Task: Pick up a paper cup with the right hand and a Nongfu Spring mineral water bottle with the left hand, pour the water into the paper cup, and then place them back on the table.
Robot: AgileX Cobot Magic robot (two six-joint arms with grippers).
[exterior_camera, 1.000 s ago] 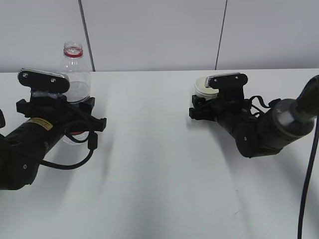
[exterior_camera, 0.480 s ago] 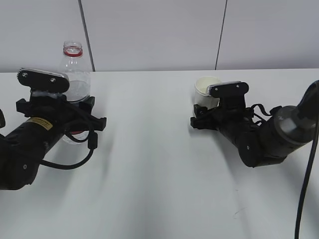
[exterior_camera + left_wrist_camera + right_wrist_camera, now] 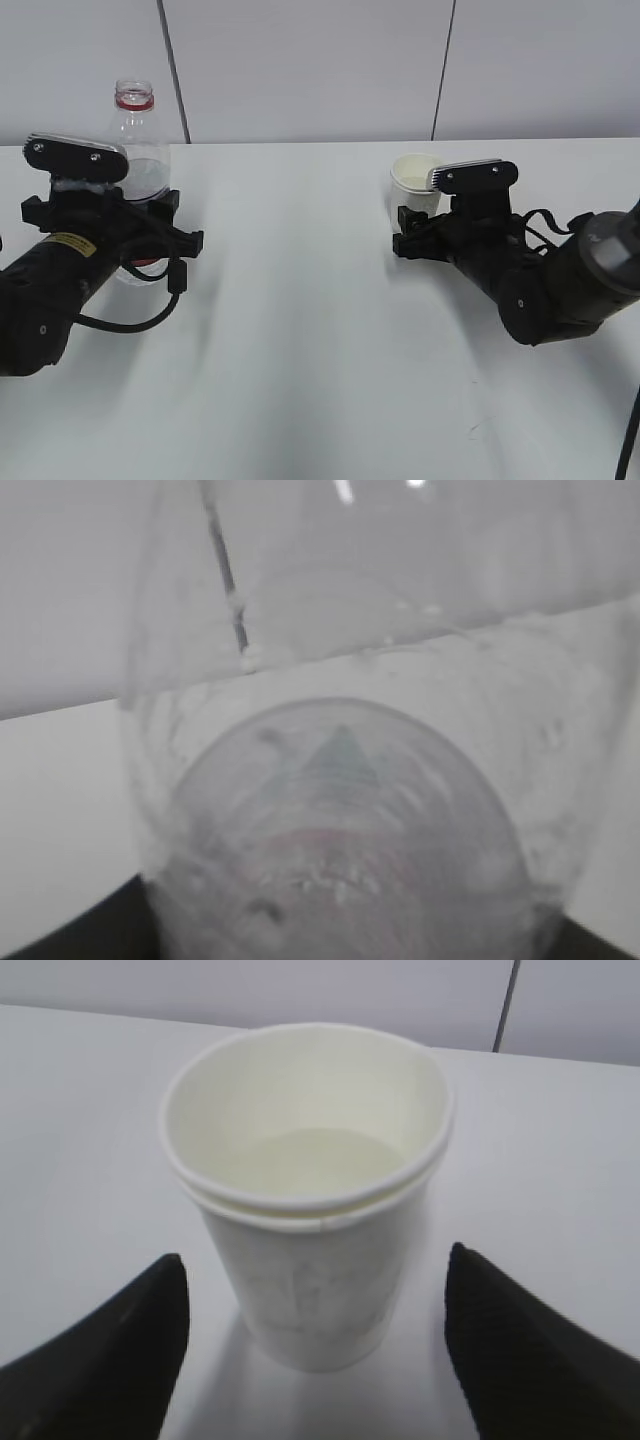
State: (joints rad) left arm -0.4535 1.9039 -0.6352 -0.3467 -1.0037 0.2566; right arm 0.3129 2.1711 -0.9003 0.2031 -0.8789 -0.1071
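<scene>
On the table (image 3: 320,330), as seen from my remote station:

Item 1, Nongfu Spring mineral water bottle (image 3: 138,165). Position: about 9 o'clock of table centre, upright, uncapped, red neck ring on top. In my left wrist view its clear wall fills the picture (image 3: 350,780), a faint label picture showing through. Water in it: I cannot tell a level.

Item 2, left hand (image 3: 110,215). In front of the bottle, yellow sticker on its body. Its fingers are closed on the bottle.

Item 3, paper cup (image 3: 417,182). Position: about 2 o'clock of table centre, upright on the table, well apart from the bottle. My right wrist view shows it plain and cream-white (image 3: 305,1260), a second rim line just under the top rim, as if two cups were nested.

Item 4, right hand (image 3: 425,232). Fingers (image 3: 110,1350) spread, one at 8 o'clock and one at 4 o'clock of the cup in my wrist view, both clear of its wall.
</scene>
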